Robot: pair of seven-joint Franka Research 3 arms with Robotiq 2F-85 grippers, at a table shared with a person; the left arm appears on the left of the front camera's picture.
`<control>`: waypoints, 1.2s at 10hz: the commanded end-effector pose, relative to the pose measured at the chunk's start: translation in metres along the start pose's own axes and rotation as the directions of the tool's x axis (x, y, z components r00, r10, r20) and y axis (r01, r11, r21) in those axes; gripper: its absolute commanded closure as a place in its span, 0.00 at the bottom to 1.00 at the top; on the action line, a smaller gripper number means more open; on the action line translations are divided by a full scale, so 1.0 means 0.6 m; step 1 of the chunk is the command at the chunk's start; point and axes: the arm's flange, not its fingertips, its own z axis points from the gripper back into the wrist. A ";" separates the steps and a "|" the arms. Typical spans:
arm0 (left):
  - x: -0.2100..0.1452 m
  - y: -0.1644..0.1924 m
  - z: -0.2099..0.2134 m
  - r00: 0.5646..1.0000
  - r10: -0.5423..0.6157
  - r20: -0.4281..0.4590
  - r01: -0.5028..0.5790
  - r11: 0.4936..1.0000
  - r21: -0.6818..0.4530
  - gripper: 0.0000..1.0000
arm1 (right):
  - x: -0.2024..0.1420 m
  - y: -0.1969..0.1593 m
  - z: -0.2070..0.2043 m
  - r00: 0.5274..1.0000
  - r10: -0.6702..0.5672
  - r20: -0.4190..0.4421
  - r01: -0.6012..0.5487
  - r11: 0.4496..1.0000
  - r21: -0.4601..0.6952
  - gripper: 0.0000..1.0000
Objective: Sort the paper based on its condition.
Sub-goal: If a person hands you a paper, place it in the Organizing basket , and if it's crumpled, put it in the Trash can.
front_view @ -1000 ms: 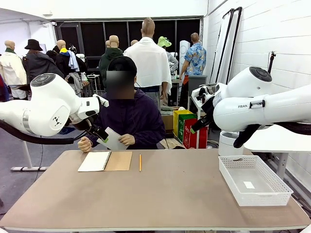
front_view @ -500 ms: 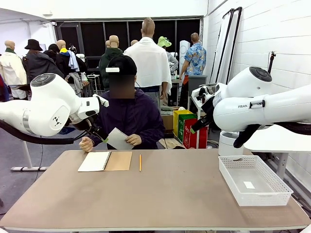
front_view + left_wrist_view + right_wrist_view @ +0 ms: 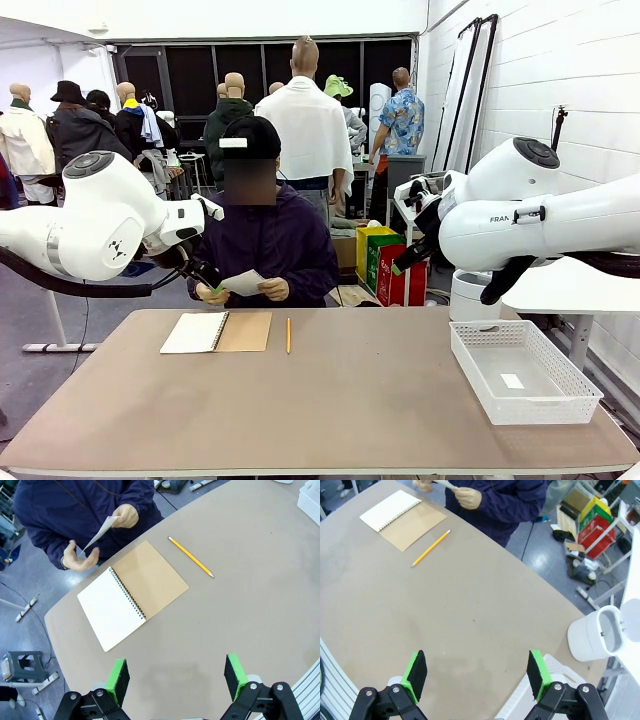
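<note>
One loose sheet of paper (image 3: 100, 532) up off the desk (image 3: 350, 400), just beyond the far edge of the open notebook (image 3: 131, 592), pinched near its top by one hand (image 3: 125, 516) of the person, other hand (image 3: 80, 559) open beside its lower edge. Likely trouble: thin and limp, so easily creased or torn by a hard or skewed pinch, spoiling the very condition to be sorted by; also a brush with those hands if reaching in too soon. Left gripper (image 3: 176, 674) poised above the desk on the near side of the notebook, fingers spread wide, nothing between them. Right gripper (image 3: 476, 674) high over the desk, well off to the pencil (image 3: 191, 556) side of the notebook, fingers likewise spread and empty, basket (image 3: 520, 372) farther out that way.
</note>
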 end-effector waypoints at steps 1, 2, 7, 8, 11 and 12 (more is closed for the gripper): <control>0.003 0.004 -0.001 1.000 0.004 -0.003 -0.004 1.000 -0.001 0.00 | 0.000 0.000 0.000 1.000 0.000 0.001 0.000 1.000 0.003 0.00; 0.003 0.004 -0.001 1.000 0.004 -0.003 -0.004 1.000 -0.001 0.00 | 0.000 0.000 0.000 1.000 0.000 0.001 0.000 1.000 0.003 0.00; 0.003 0.004 -0.001 1.000 0.004 -0.003 -0.004 1.000 -0.001 0.00 | 0.000 0.000 0.000 1.000 0.000 0.001 0.000 1.000 0.003 0.00; 0.003 0.004 -0.001 1.000 0.004 -0.003 -0.004 1.000 -0.001 0.00 | 0.000 0.000 0.000 1.000 0.000 0.001 0.000 1.000 0.003 0.00; 0.003 0.004 -0.001 1.000 0.004 -0.003 -0.004 1.000 -0.001 0.00 | 0.000 0.000 0.000 1.000 0.000 0.001 0.000 1.000 0.003 0.00; 0.003 0.004 -0.001 1.000 0.004 -0.003 -0.004 1.000 -0.001 0.00 | 0.000 0.000 0.000 1.000 0.000 0.001 0.000 1.000 0.003 0.00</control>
